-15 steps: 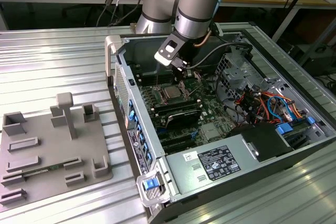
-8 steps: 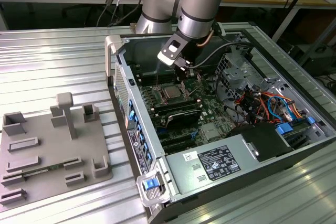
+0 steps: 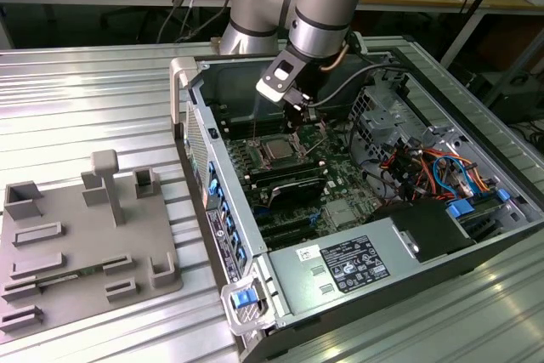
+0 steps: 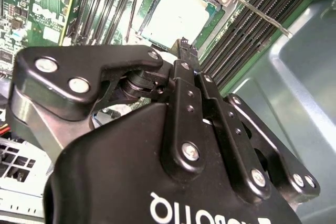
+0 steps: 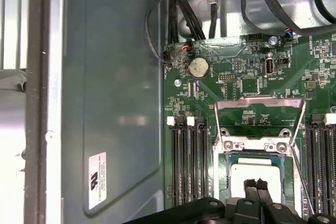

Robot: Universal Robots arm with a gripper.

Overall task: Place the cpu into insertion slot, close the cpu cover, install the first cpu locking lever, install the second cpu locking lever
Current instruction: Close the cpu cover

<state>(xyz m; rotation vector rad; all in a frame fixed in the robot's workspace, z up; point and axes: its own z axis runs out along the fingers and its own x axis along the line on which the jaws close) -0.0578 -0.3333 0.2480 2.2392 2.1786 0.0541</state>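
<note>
End effector is staying off nothing: closed empty, hanging over cpu in insertion slot, its body blocking one cpu edge; cpu cover standing open, clear of fingers.

Bright, even overhead light lays a pale sheen on the ribbed worktop, washes the cpu nearly white, and leaves the computer case interior dimmer.

My pincer is matte black with bright silver screw heads. The cpu shows a pale silvery-grey top, the cpu cover bare silver, both on the green motherboard. Its memory slots are black stripes tipped with white tabs. The case wall is dull grey-green, and the cables are orange and blue.
</note>
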